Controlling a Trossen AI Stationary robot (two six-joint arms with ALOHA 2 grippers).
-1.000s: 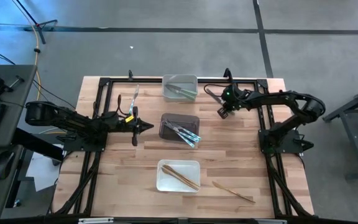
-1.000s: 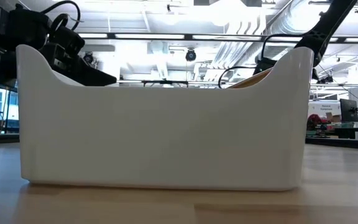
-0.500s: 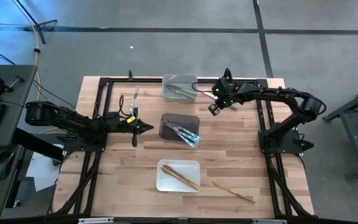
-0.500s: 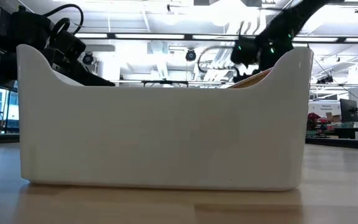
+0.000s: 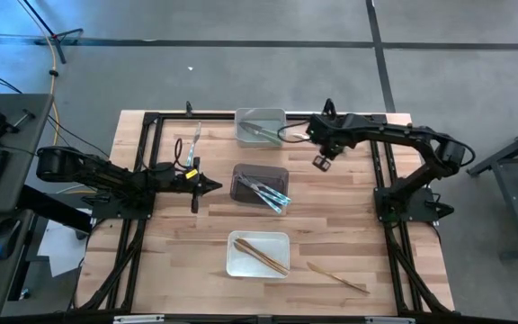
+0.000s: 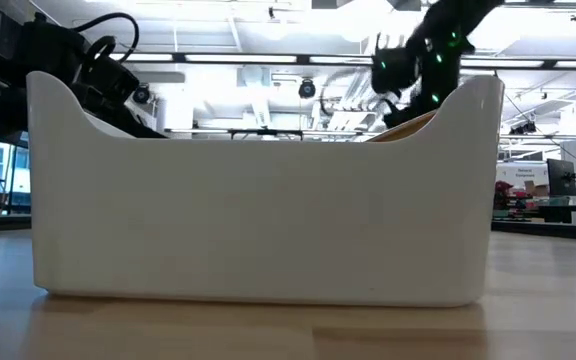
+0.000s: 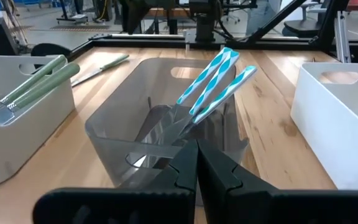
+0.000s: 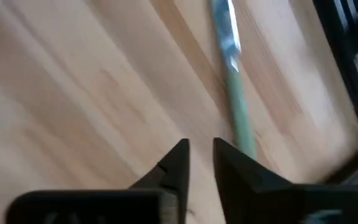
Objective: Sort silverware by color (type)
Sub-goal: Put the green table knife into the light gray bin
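Right gripper has lifted up from the wooden table, jaws narrowly parted; left jaws shut.

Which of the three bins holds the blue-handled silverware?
The dark translucent bin mid-table; blue-handled utensils lean in it. The others are pale: green ones, tan ones.

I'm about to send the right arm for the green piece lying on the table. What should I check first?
1. Right gripper empty, fingers slightly apart: ok.
2. Green-handled utensil lies free on the table: ok.
3. Utensil lined up between the fingers: not ok, it sits off to one side.
4. Bin of green utensils has room: ok.
5. Left gripper shut, away beside the grey bin: ok.
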